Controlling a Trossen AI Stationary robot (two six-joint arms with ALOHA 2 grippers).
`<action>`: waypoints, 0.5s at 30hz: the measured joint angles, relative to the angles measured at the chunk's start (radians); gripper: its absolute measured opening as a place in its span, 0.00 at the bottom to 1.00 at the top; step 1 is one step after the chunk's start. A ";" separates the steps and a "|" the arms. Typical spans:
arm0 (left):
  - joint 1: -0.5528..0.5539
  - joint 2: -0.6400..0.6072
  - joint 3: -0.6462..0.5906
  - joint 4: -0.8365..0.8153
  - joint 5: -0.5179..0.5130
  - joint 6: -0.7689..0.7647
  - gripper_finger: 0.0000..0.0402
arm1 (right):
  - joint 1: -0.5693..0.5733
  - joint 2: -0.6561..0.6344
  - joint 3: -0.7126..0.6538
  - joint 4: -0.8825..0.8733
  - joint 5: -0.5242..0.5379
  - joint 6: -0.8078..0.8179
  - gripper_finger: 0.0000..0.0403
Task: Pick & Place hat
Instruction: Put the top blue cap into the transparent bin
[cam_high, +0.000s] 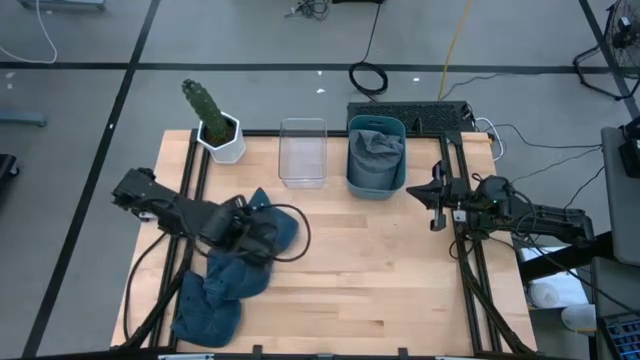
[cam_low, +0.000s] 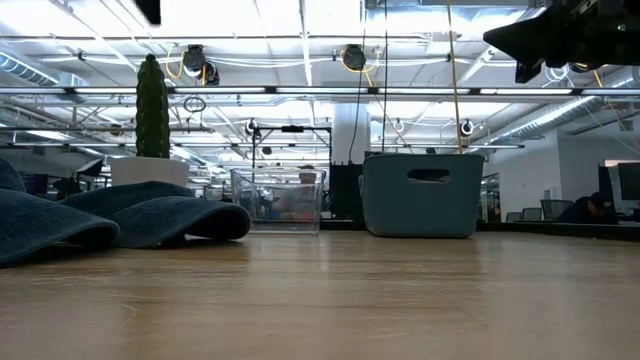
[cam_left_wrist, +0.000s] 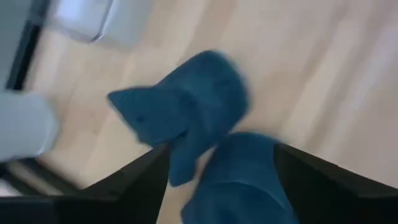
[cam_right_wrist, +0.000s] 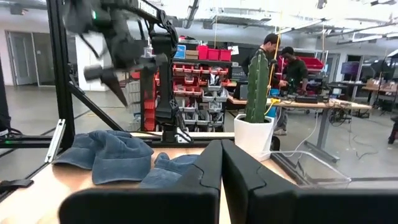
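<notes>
Left wrist view: hat (cam_left_wrist: 186, 112) between end effector (cam_left_wrist: 217, 180) fingers

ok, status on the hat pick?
Left gripper over blue hats, fingers straddling one, no grip seen. Right gripper shut, parked at right edge. Teal bin unobstructed.

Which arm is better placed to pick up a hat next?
The left. The left gripper hangs directly over the blue hats on the table's left side, fingers spread around one in its wrist view. The right gripper is shut and waits at the table's right edge, beside the teal bin.
</notes>
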 joint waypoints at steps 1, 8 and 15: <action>0.004 0.001 -0.028 -0.002 -0.013 -0.034 0.71 | 0.000 0.001 0.000 0.003 0.001 -0.009 0.00; 0.077 -0.018 -0.246 0.031 0.018 -0.167 0.62 | 0.000 0.002 0.000 0.027 0.002 -0.029 0.00; 0.161 -0.044 -0.492 0.145 0.028 -0.206 0.57 | 0.000 0.002 0.000 0.050 0.002 -0.029 0.00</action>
